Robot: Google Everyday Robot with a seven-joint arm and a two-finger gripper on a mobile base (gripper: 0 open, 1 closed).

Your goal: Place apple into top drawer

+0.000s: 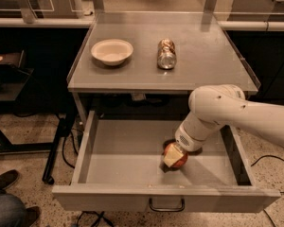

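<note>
The top drawer [128, 160] is pulled wide open below the grey table; its front panel has a small dark pull handle [166, 206]. The apple [179, 156], red-orange, is inside the drawer at its right middle, at or just above the floor. My gripper [173, 156] reaches down into the drawer from the right on a white arm, and its pale fingers [170, 158] are closed on the apple, covering its left front.
On the table top stand a cream bowl [112, 51] at the left and a silver-brown drinks can [166, 54] lying on its side at the centre. A person's shoe and knee [4, 207] are at the lower left. Cables lie on the floor.
</note>
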